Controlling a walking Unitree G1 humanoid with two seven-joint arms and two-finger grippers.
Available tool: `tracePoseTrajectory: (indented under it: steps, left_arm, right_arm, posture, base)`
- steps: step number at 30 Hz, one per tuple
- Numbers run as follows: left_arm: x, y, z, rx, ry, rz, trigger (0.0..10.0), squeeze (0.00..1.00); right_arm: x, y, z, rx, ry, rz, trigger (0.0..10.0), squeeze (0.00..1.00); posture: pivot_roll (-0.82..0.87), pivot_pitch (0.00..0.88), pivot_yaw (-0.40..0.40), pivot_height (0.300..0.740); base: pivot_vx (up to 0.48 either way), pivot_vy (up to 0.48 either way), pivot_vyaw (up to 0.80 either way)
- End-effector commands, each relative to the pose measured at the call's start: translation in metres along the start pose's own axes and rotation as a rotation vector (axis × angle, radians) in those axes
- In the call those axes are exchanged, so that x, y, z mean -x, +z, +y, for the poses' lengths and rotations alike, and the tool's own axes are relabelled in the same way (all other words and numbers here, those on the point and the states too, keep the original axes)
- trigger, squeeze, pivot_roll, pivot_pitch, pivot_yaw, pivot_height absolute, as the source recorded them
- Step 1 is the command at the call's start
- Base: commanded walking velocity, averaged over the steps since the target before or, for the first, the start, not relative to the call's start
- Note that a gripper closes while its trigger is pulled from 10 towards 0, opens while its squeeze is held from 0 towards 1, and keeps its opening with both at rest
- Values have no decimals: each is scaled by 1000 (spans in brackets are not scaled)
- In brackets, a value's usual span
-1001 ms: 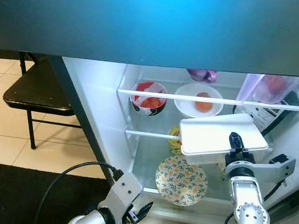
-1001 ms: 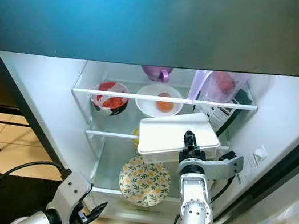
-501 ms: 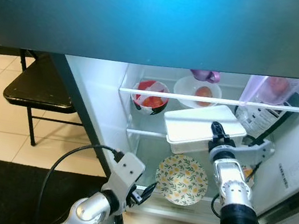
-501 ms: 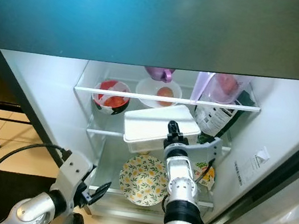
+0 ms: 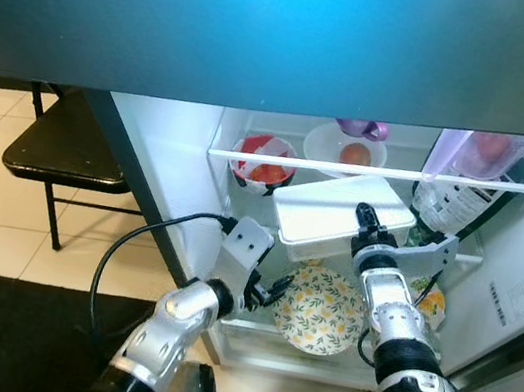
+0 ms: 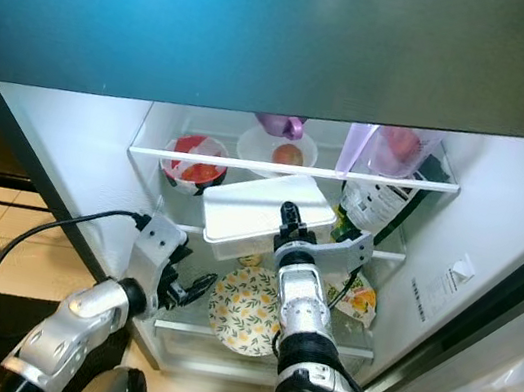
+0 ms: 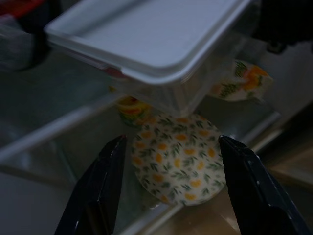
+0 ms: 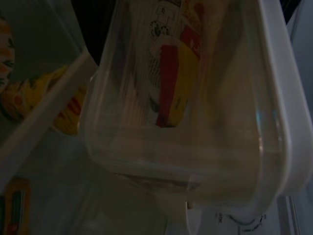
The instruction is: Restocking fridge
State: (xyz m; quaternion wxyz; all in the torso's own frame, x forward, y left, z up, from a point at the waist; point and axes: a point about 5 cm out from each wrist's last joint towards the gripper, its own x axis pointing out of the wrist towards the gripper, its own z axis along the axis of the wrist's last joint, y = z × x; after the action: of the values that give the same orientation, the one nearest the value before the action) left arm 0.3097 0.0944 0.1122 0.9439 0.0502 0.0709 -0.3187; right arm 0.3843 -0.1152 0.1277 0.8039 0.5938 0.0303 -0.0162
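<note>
My right gripper (image 5: pixel 363 220) is clamped on a clear rectangular plastic container with a white lid (image 5: pixel 340 214), held inside the open fridge below the upper shelf rail (image 5: pixel 378 172). My left gripper (image 7: pixel 171 188), fingers spread, hovers near the round floral yellow-and-green plate (image 5: pixel 323 311) on the lower shelf.

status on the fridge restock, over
Right gripper shut on white-lidded container, held inside fridge. Left gripper open, reaching toward floral plate. Plate and snack packets beneath container.
</note>
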Motion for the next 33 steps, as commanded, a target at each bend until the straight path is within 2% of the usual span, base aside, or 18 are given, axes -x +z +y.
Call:
tracePoseTrajectory:
  steps: [1, 4, 10, 19, 26, 30, 33]
  left_arm:
    - [5, -4, 2, 24, 12, 10, 10000, 0]
    - [7, -5, -1, 28, 0, 8, 10000, 0]
    - [21, -17, -13, 48, -27, 30, 10000, 0]
    - [32, -22, -28, 61, -48, 50, 10000, 0]
    - [38, -22, -31, 69, -43, 56, 10000, 0]
    - [46, -19, -35, 73, -36, 60, 10000, 0]
    - [50, -18, -36, 75, -33, 63, 10000, 0]
  right_arm:
    - [0, -3, -4, -6, -35, -8, 10000, 0]
    - [-2, 0, -1, -21, -29, -25, 10000, 0]
    - [-9, 17, 8, -30, -44, -91, 10000, 0]
    - [-14, 26, 16, -30, -47, -116, 10000, 0]
    - [-15, 35, 13, 0, -99, -142, 10000, 0]
    - [-15, 57, 12, -10, -129, -224, 10000, 0]
    - [-14, 63, 11, -5, -148, -247, 10000, 0]
  posture:
    - [-21, 236, 84, 606]
    - [-15, 236, 85, 606]
    - [25, 239, 83, 606]
    - [80, 241, 88, 606]
    - [104, 261, 88, 606]
    - [154, 285, 97, 606]
    - [169, 292, 100, 606]
  base:
    - [0, 0, 0]
    - [0, 0, 0]
    - [0, 0, 0]
    - [0, 0, 0]
    - [0, 0, 0]
    - [0, 0, 0]
    - [0, 0, 0]
